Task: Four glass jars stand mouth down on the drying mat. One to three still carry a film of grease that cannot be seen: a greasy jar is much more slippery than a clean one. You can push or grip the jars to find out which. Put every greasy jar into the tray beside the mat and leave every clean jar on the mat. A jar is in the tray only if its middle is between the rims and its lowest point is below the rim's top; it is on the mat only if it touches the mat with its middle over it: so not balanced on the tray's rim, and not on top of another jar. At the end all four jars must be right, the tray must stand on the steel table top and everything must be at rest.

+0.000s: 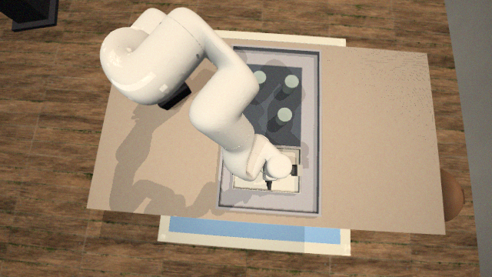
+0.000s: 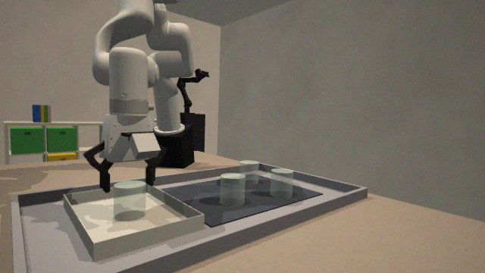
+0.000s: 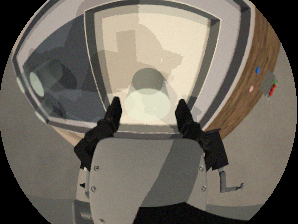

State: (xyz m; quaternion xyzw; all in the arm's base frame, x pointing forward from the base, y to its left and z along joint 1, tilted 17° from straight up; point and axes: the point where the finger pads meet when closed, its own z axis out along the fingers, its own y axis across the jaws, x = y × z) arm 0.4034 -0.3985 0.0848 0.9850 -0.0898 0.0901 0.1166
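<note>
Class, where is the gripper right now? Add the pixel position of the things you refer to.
In the exterior view, the gripper [image 2: 127, 183] [image 3: 149, 104] is on the left, open around the upper part of the jar [image 2: 129, 202] [image 3: 148, 102] in the tray [image 2: 148, 236] [image 3: 112, 45].

No single kind of place can be named with certainty; a robotics workroom is suggested. A white jointed arm [image 1: 227, 96] [image 2: 129, 76] is mounted at a worktop [image 1: 377, 135] [image 2: 341, 235], and a smaller black arm [image 2: 184, 91] is seen behind. Green bins [image 2: 27, 140] and upright books [image 2: 41, 114] are kept on white shelving [image 2: 57, 123].
</note>
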